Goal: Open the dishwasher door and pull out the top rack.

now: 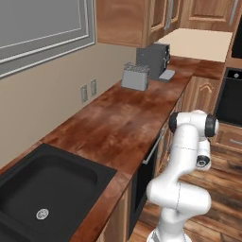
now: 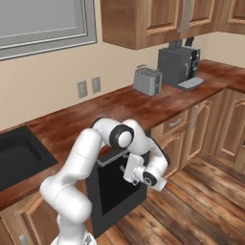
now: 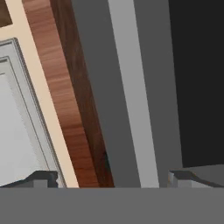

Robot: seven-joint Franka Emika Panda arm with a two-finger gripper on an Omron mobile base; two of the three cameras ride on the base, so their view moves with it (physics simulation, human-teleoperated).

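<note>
Right, biggest first: your wooden countertop (image 2: 119,107) ran long above the hand, w/ a black sink basin (image 1: 42,189) set into it off to the arm's base side. Under the counter edge sat the dishwasher door (image 2: 112,191), black panel, shut flush with the cabinet front, silver bar handle (image 2: 112,158) along its top edge. You had the gripper (image 3: 113,177) still short of that handle: hand view showed the grey bar running between the two fingertips (image 3: 43,178), one tip each side, spread wide w/ the bar still ahead of them. The pads weren't touching it yet. Further along the counter from the hand stood a dark coffee machine (image 2: 178,64), then a smaller grey toaster (image 2: 147,80) beside it.
</note>
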